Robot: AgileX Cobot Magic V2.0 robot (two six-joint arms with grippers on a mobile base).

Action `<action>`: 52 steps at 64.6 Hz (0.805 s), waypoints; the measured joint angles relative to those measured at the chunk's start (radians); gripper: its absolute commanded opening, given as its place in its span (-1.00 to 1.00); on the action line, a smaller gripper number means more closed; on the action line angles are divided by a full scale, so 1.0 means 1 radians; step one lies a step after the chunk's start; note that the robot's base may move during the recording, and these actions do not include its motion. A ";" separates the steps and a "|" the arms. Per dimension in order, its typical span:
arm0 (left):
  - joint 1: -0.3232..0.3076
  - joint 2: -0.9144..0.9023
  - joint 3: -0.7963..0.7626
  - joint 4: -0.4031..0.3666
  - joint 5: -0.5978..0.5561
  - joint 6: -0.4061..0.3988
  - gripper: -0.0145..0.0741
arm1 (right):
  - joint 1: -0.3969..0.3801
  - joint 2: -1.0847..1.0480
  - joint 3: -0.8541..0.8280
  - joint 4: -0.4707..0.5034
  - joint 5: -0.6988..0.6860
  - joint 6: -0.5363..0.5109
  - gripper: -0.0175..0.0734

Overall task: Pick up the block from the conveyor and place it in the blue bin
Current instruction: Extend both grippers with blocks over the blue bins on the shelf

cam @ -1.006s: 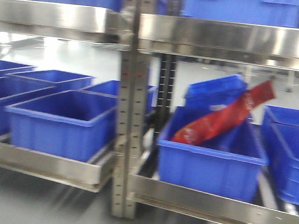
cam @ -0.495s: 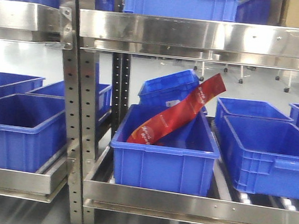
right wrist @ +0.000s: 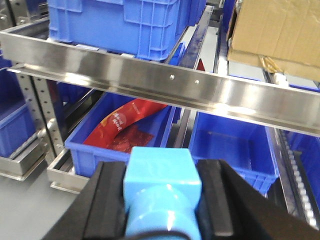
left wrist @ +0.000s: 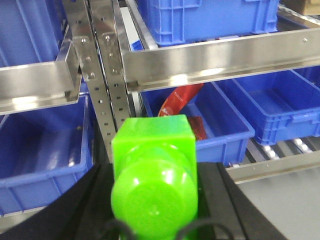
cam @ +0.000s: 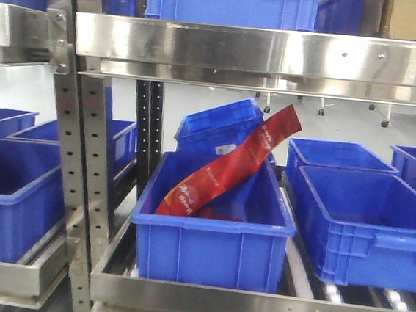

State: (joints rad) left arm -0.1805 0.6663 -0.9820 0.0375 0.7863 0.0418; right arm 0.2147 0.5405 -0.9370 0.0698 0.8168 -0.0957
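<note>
Our left gripper [left wrist: 155,200] clamps a green block [left wrist: 152,150], right gripper [right wrist: 162,200] a blue block [right wrist: 160,170]; we should duck the shelf rail [cam: 262,54] into the blue bin [cam: 210,252].

Blue bin [cam: 210,252] further left in view

Left gripper [left wrist: 155,212] clasps a green block [left wrist: 152,150] facing a steel rack [left wrist: 200,62] holding blue bins [left wrist: 215,22]

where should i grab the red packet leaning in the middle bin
I'd take the red packet by its upper end, which sticks up above the blue bin at the back right. Come from the front, under the shelf rail, pinching its flat faces; its lower end sits deep inside.
</note>
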 measured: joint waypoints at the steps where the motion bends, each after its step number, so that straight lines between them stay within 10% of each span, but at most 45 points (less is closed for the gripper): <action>1: 0.000 0.000 0.000 0.000 0.000 0.000 -0.92 | 0.000 0.000 0.000 0.000 0.000 0.000 -0.95; 52: 0.000 0.000 0.000 0.000 0.000 0.000 -0.92 | 0.000 0.000 0.000 0.000 0.000 0.000 -0.95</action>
State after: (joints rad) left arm -0.1805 0.6663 -0.9820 0.0375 0.7863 0.0418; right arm 0.2147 0.5405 -0.9370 0.0698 0.8168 -0.0957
